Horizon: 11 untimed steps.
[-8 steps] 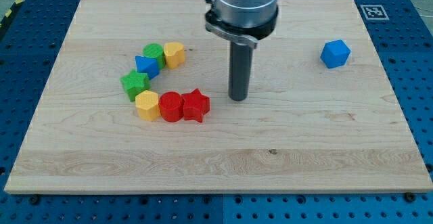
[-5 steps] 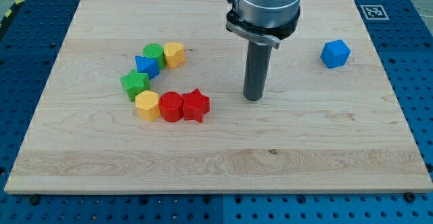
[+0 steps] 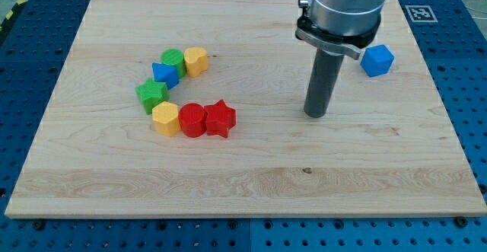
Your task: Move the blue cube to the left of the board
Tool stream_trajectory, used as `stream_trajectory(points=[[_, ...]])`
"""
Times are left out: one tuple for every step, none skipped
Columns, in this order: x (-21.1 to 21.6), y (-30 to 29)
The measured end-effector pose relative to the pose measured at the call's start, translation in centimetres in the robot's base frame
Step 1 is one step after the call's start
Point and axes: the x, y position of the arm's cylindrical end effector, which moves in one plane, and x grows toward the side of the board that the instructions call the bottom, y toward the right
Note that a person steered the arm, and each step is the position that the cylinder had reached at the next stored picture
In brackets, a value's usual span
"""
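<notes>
Camera view: my tip [image 3: 316,115] rests on bare wood, blue cube [image 3: 377,60] at two o'clock; no jaws, just a rod.

I see the blue cube [image 3: 377,60], a small solid-blue block, resting flat on the wooden board [image 3: 251,180] near its right edge, toward the view's top. It sits turned so a corner faces the camera, at about 2 o'clock from board centre.

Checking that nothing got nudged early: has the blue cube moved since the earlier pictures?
No. The blue cube sits at the same spot below the board's corner marker; only my tip went toward the view's right.
</notes>
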Motion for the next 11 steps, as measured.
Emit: stream_trajectory(points=[[1.1, 3.5], [1.3, 7.5], [1.1, 9.5], [-0.5, 11.4], [-2.9, 13.8], [-4.9, 15.5], [-5.5, 15.7], [-5.5, 15.7], [-6.5, 15.7], [-7.6, 15.7], [-7.6, 15.7]])
